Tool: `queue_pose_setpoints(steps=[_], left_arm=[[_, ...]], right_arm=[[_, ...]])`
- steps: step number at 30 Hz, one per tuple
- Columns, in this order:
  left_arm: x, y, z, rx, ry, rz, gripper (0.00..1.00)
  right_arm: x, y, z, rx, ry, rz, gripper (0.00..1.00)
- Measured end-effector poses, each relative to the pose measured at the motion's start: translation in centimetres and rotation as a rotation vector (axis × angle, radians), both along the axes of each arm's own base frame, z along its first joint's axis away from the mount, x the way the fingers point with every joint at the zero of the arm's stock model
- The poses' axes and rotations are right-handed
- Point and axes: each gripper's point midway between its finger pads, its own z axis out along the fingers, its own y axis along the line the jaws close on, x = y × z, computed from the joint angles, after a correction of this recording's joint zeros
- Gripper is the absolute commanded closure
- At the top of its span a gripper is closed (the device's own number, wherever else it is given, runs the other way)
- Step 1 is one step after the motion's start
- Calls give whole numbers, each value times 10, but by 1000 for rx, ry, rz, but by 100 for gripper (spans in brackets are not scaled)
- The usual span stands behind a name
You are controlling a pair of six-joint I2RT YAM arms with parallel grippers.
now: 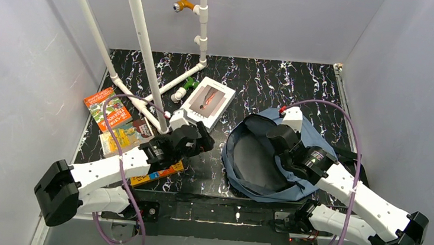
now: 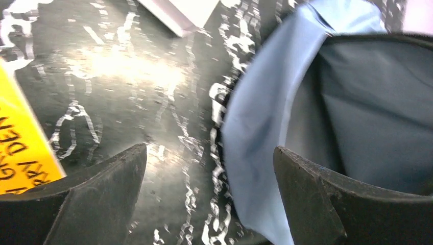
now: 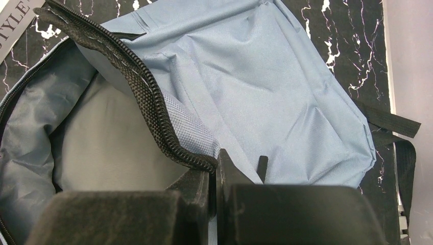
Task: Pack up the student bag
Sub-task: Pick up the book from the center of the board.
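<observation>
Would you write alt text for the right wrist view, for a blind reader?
The right gripper, jaws shut, pinches the black zipper edge of the blue student bag, showing its grey lining; the bag lies on a black marbled table.

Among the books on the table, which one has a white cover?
The book lying alone between the white pipes and the student bag, with a reddish picture on its cover. The other books, orange and yellow, cluster on the left.
</observation>
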Motion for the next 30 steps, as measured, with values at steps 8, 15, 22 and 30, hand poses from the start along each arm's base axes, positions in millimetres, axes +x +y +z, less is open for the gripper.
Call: queue_pose_setpoints(steps=[8,15,22,30], left_arm=[[52,12,-13,-78,-98,313,28],[93,16,-43,-215,-35,528,39],[112,15,-65,-326,0,647,53],[121,11,-83,-380,19,700,76]], right_arm=[[-3,-1,8,22,-18,24,99],[-6,-2,15,56,-36,34,99],[-7,-2,17,61,-40,41,99],[-7,-2,17,54,-37,53,99]])
